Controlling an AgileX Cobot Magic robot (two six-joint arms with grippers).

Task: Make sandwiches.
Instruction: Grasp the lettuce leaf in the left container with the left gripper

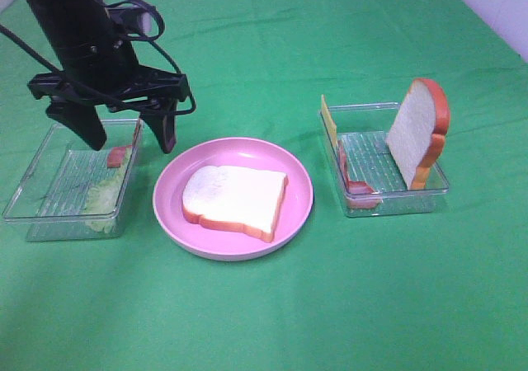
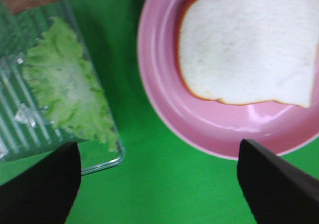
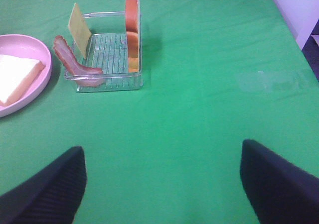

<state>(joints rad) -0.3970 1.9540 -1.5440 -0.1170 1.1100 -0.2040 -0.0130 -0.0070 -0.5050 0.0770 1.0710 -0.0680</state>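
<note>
- Your left gripper [image 1: 132, 140] hangs over the back of the left tray [image 1: 33, 214], near the plate. It hides that end of the tray and part of a bacon piece [image 1: 120, 155]. Its fingers are spread wide and hold nothing.
- Your right gripper [image 3: 162, 184] shows only in its own wrist view, its fingers cut off by the frame. It is spread wide and empty, over bare cloth.
- The cheese [image 1: 329, 119] is edge-on from above, and the lettuce [image 1: 103, 194] is blurred in the left wrist view.
- Bread: two slices. One [image 1: 235, 199] lies flat on the plate [image 1: 297, 181] mid-cloth, and one [image 1: 419, 132] stands upright in the right tray [image 1: 396, 206].
- There are two trays, one plate, one cheese square and one lettuce leaf.
- Bacon [image 1: 355, 181] lies in the right tray; you can't count its strips.
</note>
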